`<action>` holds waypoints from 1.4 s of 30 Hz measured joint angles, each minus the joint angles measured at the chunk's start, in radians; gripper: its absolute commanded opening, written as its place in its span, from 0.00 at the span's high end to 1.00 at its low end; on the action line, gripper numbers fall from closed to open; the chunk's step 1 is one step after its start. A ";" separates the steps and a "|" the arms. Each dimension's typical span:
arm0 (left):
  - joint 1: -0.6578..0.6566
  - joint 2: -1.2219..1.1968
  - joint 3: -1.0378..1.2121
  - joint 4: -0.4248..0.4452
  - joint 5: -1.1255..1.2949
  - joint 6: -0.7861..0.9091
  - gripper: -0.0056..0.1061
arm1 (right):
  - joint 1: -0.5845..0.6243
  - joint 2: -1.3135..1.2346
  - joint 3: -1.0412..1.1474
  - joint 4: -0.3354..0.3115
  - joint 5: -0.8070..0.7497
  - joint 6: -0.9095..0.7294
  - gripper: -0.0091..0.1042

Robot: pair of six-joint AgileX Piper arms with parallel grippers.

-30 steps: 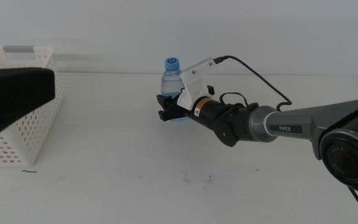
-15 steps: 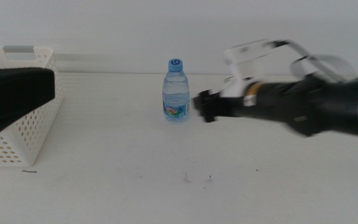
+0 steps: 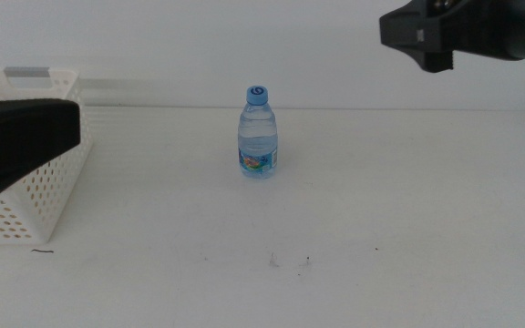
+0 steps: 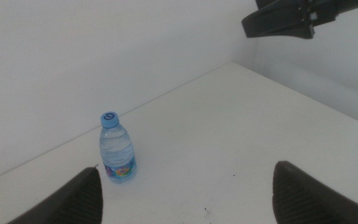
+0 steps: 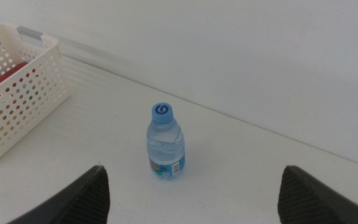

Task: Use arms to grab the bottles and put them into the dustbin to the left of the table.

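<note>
The small clear water bottle (image 3: 258, 135) with a blue cap stands upright on the white table (image 3: 381, 200), free of both grippers. It also shows in the left wrist view (image 4: 117, 149) and the right wrist view (image 5: 165, 144). My right arm (image 3: 463, 29) hangs high at the back right, well away from the bottle; its gripper (image 5: 194, 168) is open and empty. My left arm (image 3: 16, 137) waits at the left, over the dustbin; its gripper (image 4: 188, 168) is open and empty. The red can and yellow bottle are not visible on the table.
The white perforated dustbin (image 3: 44, 187) stands at the table's left edge. In the right wrist view something red shows through the dustbin's (image 5: 17, 87) holes. A short black mark (image 3: 42, 251) and small specks (image 3: 290, 261) lie near the front.
My right gripper, which was around the water bottle, has pulled back and risen up to the right. The bottle stays upright on the table. The left arm has not moved.
</note>
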 measured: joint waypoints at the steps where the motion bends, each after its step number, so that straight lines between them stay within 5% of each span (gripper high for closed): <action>1: 0.000 0.000 0.000 0.002 0.000 0.000 0.11 | 0.001 0.004 0.000 0.003 -0.006 -0.002 0.15; 14: 0.000 0.000 0.032 0.039 -0.083 -0.002 0.11 | 0.001 0.006 0.000 0.004 -0.029 -0.002 0.15; 19: 0.002 0.000 0.314 0.080 -0.567 -0.004 0.11 | 0.001 0.006 0.000 0.004 -0.029 -0.002 0.15; 24: 0.050 0.109 0.657 -0.058 -0.959 -0.004 0.11 | 0.001 0.006 0.000 0.004 -0.029 -0.002 0.15; 27: 0.070 0.233 0.768 -0.068 -1.135 -0.020 0.11 | 0.001 0.006 0.000 0.004 -0.029 -0.002 0.15; 42: 0.080 0.724 0.814 -0.087 -1.627 -0.038 0.11 | 0.001 0.006 0.000 0.004 -0.029 -0.004 0.15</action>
